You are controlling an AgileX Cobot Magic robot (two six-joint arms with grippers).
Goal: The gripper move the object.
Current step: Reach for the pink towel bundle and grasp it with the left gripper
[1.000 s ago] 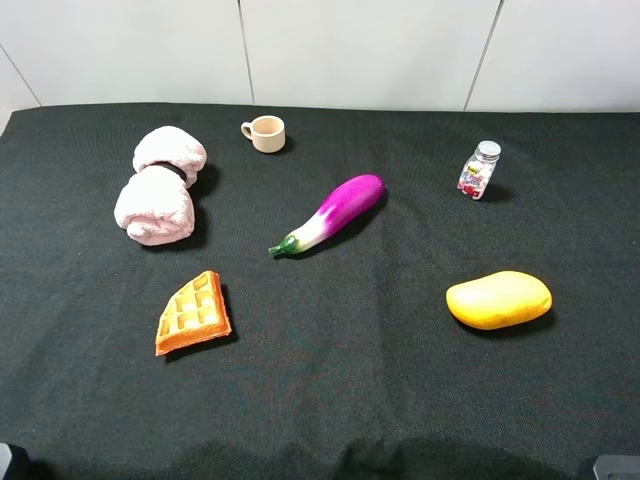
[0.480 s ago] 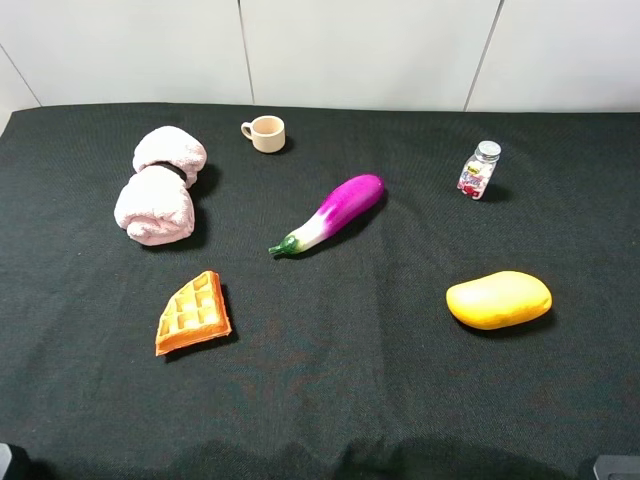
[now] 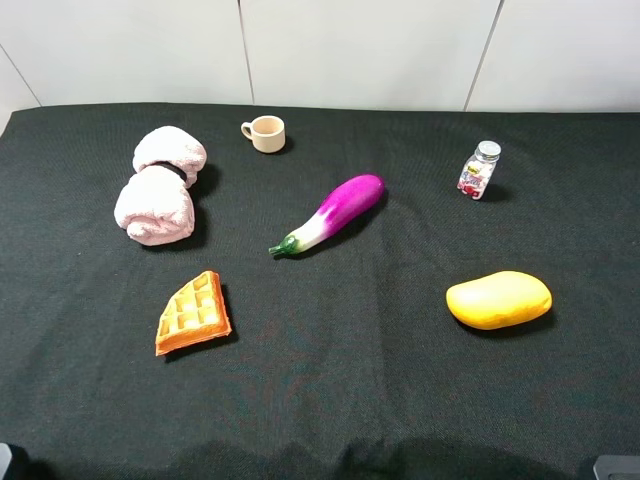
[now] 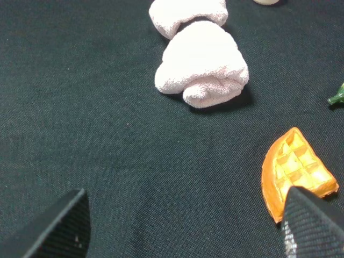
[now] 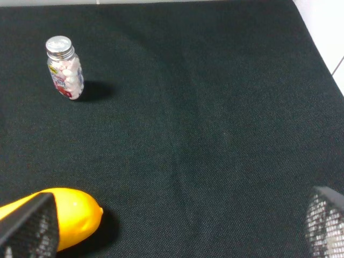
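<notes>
Left gripper [image 4: 185, 228] is held wide and empty, well apart from the towel [image 4: 200, 67], which lies untouched; approach, grasp and move are all left to be done.

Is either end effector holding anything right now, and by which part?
Nothing is held. The left end effector stands open, short of the pink towel; the right end effector is open and empty too.

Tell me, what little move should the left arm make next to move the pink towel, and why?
Probably ease the left fingers forward toward the pink towel. They are wide open and empty, the towel lies ahead untouched, and the waffle sits beside one finger, so steer clear.
</notes>
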